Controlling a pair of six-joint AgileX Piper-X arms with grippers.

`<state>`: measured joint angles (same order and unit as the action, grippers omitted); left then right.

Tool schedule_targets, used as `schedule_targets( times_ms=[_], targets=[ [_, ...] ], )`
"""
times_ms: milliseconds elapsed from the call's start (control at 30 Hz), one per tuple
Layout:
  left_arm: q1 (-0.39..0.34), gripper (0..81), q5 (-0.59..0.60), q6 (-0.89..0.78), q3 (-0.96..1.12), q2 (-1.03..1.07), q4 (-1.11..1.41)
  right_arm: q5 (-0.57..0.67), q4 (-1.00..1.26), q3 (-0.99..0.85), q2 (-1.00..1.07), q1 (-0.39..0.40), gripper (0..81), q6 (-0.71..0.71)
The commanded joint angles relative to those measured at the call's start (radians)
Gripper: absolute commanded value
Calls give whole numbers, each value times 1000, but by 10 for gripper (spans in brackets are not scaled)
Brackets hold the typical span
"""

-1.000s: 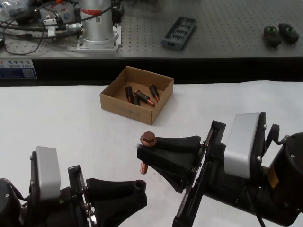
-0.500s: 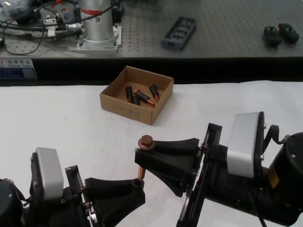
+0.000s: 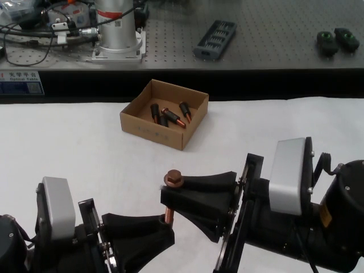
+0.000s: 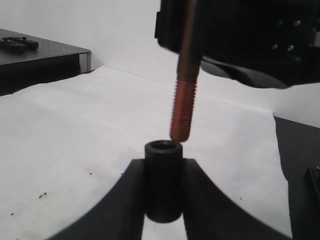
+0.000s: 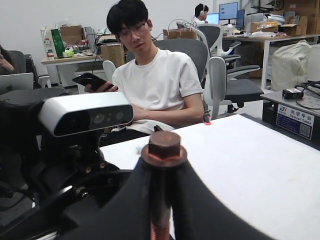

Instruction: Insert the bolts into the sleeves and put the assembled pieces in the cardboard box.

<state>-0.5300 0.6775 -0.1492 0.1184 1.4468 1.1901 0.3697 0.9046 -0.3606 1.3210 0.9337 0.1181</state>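
Note:
My right gripper (image 3: 172, 192) is shut on a copper bolt (image 3: 171, 199), held upright with its hex head (image 5: 163, 146) on top. Directly below, my left gripper (image 3: 166, 227) is shut on a black sleeve (image 4: 163, 180), upright with its bore facing up. The bolt's threaded tip (image 4: 181, 114) hangs just above the sleeve's opening, at its far rim. The cardboard box (image 3: 164, 114) sits farther back on the white cloth and holds several assembled pieces (image 3: 169, 116).
White cloth (image 3: 68, 148) covers the bench around the box. Behind it is a perforated metal table with a silver post (image 3: 116, 28), cables, a dark bit holder (image 3: 215, 38) and two black parts (image 3: 336, 40). The left arm's camera (image 5: 85, 113) sits off to the left of the right gripper.
The right gripper has lowered the bolt and shifted it slightly left, bringing its tip a little closer to the sleeve's mouth. The left gripper stayed nearly still.

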Motion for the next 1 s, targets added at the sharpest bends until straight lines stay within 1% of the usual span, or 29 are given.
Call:
schedule_targets(
  times_ms=[0,300,500,633,767,967],
  targets=[
    [-5,7,37,-32,9,3,66,7,-10,-4,7,-6,64,1],
    [-5,7,47,-54,9,3,77,7,-49,-4,7,0,64,26],
    [-5,7,77,-81,9,3,99,4,-76,-4,7,12,64,24],
    [-5,7,106,-93,9,3,118,4,-86,-4,12,11,64,47],
    [-5,7,144,-115,9,3,153,-1,-80,-4,34,11,64,46],
    [-5,7,144,-115,9,3,153,-1,-61,-4,55,11,64,21]
  ],
)
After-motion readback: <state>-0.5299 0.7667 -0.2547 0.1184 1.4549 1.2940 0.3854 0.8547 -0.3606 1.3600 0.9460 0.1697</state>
